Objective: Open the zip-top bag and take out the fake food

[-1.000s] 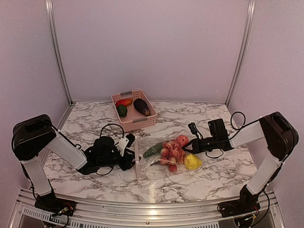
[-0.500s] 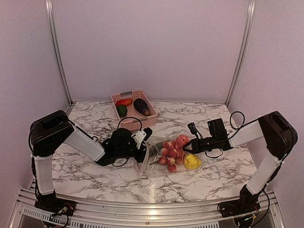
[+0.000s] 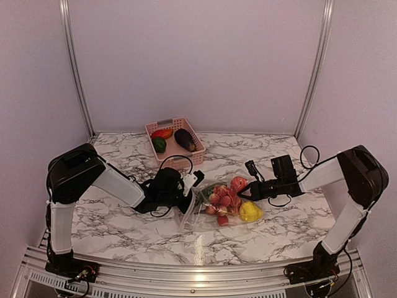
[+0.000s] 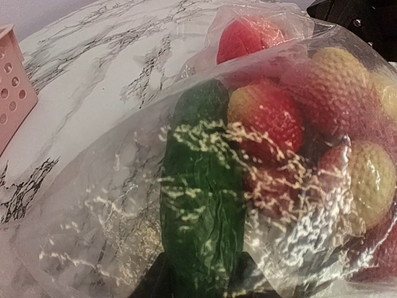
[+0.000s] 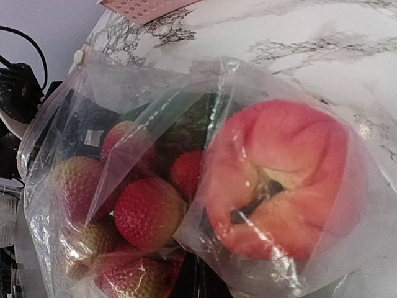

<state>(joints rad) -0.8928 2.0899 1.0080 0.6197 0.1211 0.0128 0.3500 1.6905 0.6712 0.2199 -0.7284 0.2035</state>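
The zip-top bag [image 3: 214,214] lies crumpled on the table between my grippers. It holds a long dark green piece [image 4: 201,205], a cluster of red balls [image 3: 223,200], a pinkish-red round fruit [image 3: 239,182] and a yellow lumpy fruit [image 3: 250,212]. My left gripper [image 3: 191,186] is at the bag's left end, its jaws apart on either side of the green piece's near end [image 4: 201,273]. My right gripper [image 3: 244,192] is shut on the bag's right edge, pinching plastic below the round fruit [image 5: 279,180] and the red balls [image 5: 149,214].
The pink basket [image 3: 180,159] stands behind the bag, holding a purple eggplant [image 3: 185,139], a dark green oval fruit [image 3: 159,144] and an orange-red piece [image 3: 162,133]. Its corner shows in the left wrist view [image 4: 9,93]. Black cables loop beside both wrists.
My left gripper has moved right, from the bag's left edge into its mouth, pushing the bag together. The right gripper has held still on the bag.
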